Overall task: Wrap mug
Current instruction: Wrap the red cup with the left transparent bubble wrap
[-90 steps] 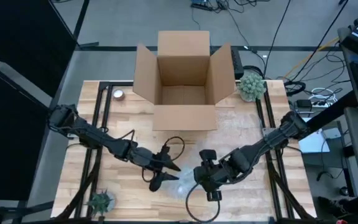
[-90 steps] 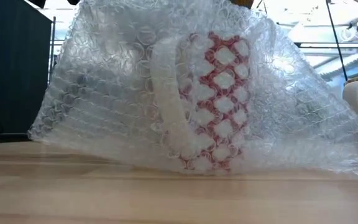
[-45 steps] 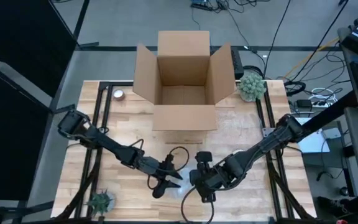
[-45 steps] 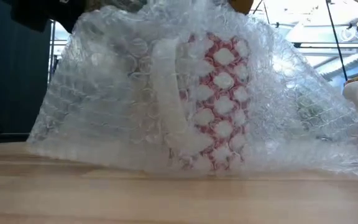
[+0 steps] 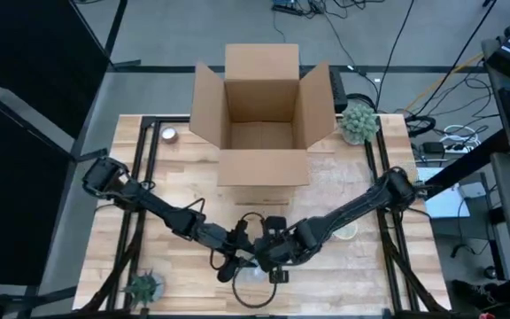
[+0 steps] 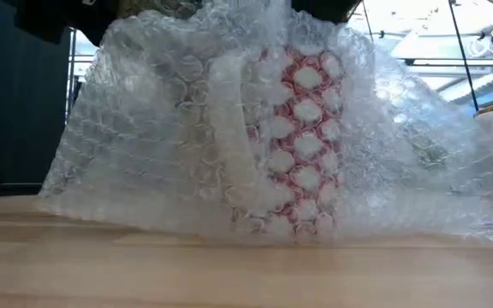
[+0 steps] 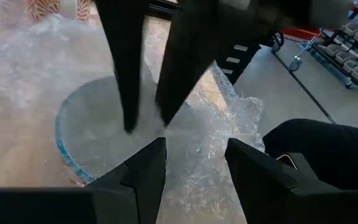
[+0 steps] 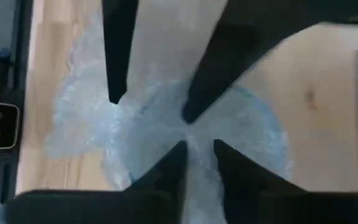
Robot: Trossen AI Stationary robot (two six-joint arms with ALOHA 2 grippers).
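Your left gripper (image 5: pixel 234 256) and right gripper (image 5: pixel 270 254) met nose to nose over the mug (image 6: pixel 289 141) near the front middle of the table (image 5: pixel 175 177), each working the bubble wrap (image 6: pixel 144 145) from its own side. In the right wrist view, your right gripper's fingers (image 8: pixel 166 168) were pinched nearly closed, with a fold of wrap between their tips. In the left wrist view, your left gripper's fingers (image 7: pixel 145 165) stood parted, with wrap lying in the gap but nothing gripped as far as could be seen. The red-and-white mug stood upright on the wood, handle toward the low camera, its blue-edged rim showing through the film from above. By this point the wrap was draped over the top and down the near side, so the covering looked well begun. But the sheet flared out in a loose tent to both sides and lay slack on the table, not drawn tight around the body, and nothing showed it tucked under or closed. The gathering and tightening appeared to be the work left. Behind, the cardboard box (image 5: pixel 262 111) sat open at the far edge, well apart from the mug.
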